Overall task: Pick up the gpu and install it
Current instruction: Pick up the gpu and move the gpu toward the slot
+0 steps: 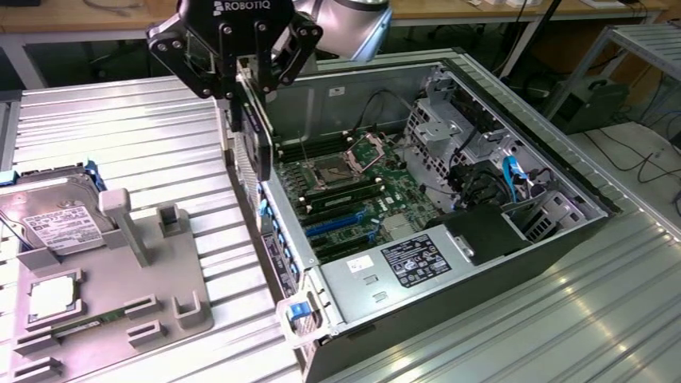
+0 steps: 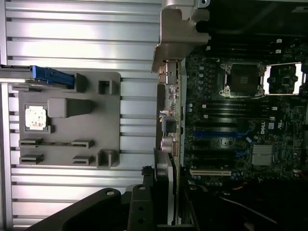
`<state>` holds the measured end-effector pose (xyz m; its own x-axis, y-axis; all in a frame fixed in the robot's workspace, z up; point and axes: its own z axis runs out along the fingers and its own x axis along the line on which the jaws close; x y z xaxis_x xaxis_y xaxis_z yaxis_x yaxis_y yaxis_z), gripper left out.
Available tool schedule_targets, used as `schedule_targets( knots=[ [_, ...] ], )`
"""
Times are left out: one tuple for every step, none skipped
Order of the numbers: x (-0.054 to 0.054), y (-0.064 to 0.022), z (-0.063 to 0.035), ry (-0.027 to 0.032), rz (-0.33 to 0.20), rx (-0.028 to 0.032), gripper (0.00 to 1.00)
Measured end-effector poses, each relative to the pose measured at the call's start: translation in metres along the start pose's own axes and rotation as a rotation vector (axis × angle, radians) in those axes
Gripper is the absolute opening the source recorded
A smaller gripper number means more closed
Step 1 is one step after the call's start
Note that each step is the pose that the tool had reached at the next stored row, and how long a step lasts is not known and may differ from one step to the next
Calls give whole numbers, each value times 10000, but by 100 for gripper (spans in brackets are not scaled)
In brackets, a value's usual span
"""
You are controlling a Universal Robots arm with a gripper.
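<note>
tool (image 1: 242, 92) holds gpu (image 1: 253, 144) upright over open computer case's (image 1: 352, 100) edge.

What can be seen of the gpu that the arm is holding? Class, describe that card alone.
The gpu is a thin flat card, seen edge-on, hanging upright and clamped at its top by the gripper. It is at the side wall of the open computer case, not seated in any slot. The wrist view shows small components along its edge and a silver end bracket.
</note>
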<state>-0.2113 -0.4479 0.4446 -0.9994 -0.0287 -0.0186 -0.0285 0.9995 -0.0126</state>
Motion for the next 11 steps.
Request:
schedule_targets(
  knots=[
    [-19, -1, 1, -1, 0, -1, 28],
    [-45, -1, 1, 0, 0, 0, 28],
    [-72, -2, 2, 0, -1, 0, 28],
    [-95, -3, 2, 0, -1, 0, 28],
    [-116, -3, 2, 0, -1, 0, 28],
    [-135, -4, 3, 0, -1, 0, 28],
    [-148, -4, 3, -1, -1, -1, 28],
    [-165, -5, 3, 0, 0, 0, 28],
    [-180, -5, 4, 0, 0, 0, 28],
    [-194, -6, 4, 0, 0, -1, 28],
    [-204, -6, 4, 0, 0, 0, 28]
  ],
)
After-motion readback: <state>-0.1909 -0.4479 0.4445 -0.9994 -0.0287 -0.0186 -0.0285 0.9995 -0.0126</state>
